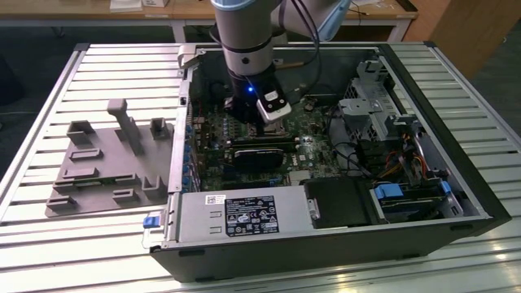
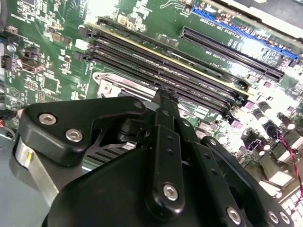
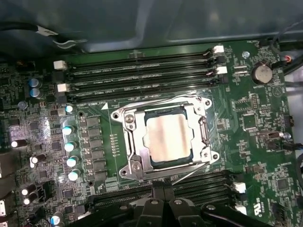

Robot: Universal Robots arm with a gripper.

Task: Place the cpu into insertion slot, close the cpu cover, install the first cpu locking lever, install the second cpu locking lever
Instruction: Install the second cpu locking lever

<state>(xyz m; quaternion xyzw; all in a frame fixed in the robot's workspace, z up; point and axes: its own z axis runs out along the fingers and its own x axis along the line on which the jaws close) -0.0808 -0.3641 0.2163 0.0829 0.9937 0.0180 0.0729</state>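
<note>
Lying flat, top up: cpu [image 3: 166, 138] in insertion slot [image 3: 129, 119] | claw [image 3: 163, 191] pressed together, empty

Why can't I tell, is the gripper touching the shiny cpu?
Apart. In the first wrist view, bare green board and black slots lie between the gripper and the cpu in its socket.

- You have a slatted metal workbench [image 1: 49, 91] across the exterior view, its bars catching bright glare at 7 o'clock.
- At 12 o'clock stands a wooden desk [image 1: 191, 11] on white legs.
- Dark floor [image 1: 36, 39] lies at 10 o'clock.
</note>
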